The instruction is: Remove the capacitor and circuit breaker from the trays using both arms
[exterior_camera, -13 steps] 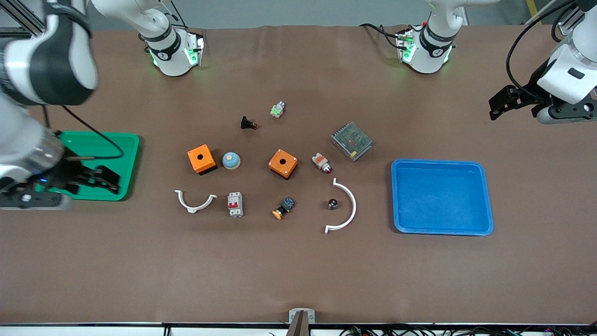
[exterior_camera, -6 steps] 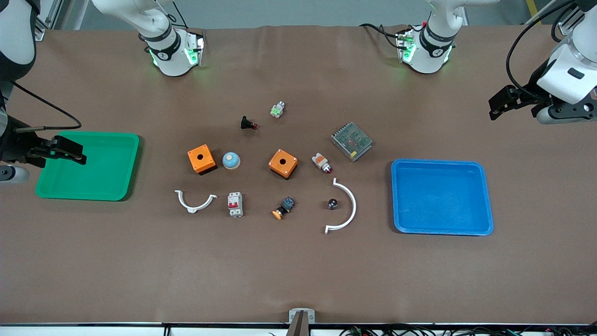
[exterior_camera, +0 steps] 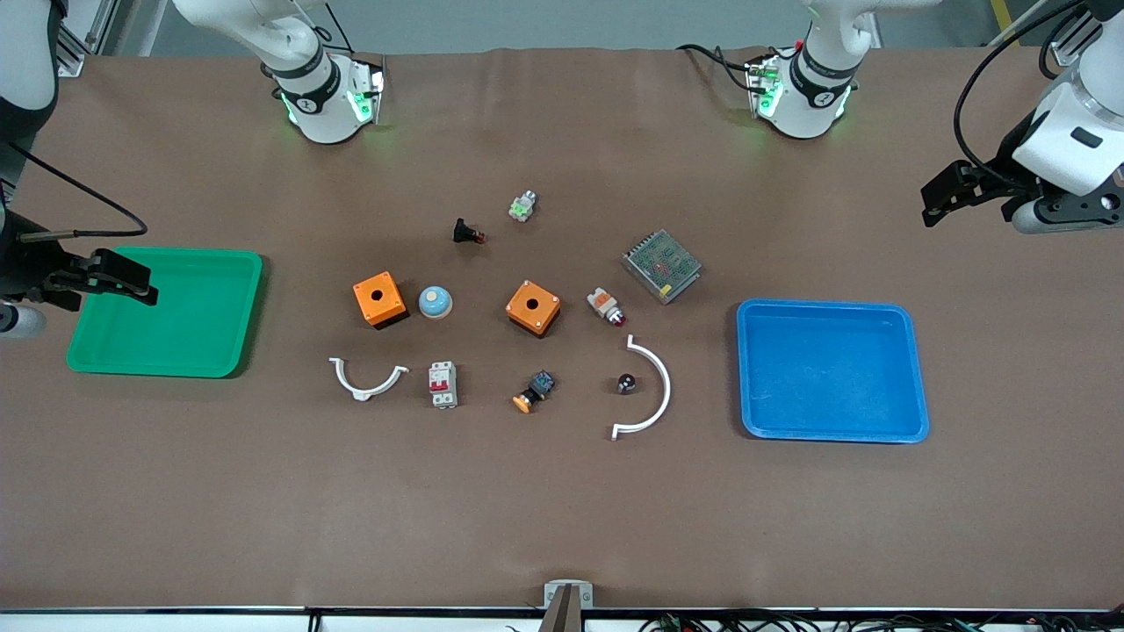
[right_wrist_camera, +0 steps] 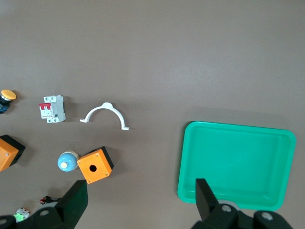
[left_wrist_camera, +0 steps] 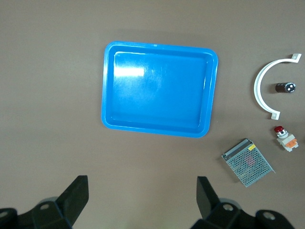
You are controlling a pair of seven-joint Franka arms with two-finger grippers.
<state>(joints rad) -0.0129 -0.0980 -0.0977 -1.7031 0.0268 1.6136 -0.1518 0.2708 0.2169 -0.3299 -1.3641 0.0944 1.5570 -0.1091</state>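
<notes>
Both tools were pretty much parked high up at the ends of the counter (exterior_camera: 562, 509). The right tool (exterior_camera: 118, 276) was held over the green tray (exterior_camera: 219, 351), fingers (right_wrist_camera: 71, 202) spread wide with nothing between them. The left tool (exterior_camera: 944, 195) was held over bare counter off the blue tray (exterior_camera: 913, 369), at the left arm's end, fingers (left_wrist_camera: 209, 195) also spread wide and nothing gripped.

The breaker (exterior_camera: 443, 384) was lying flat on the counter, nearer the front camera than the blue dome button (exterior_camera: 435, 302), just beside the small white clip (exterior_camera: 367, 379). The capacitor (exterior_camera: 626, 383) was sitting inside the curve of the big white arc (exterior_camera: 654, 386), not touching it, on the side toward the right arm's end from the blue tray.
</notes>
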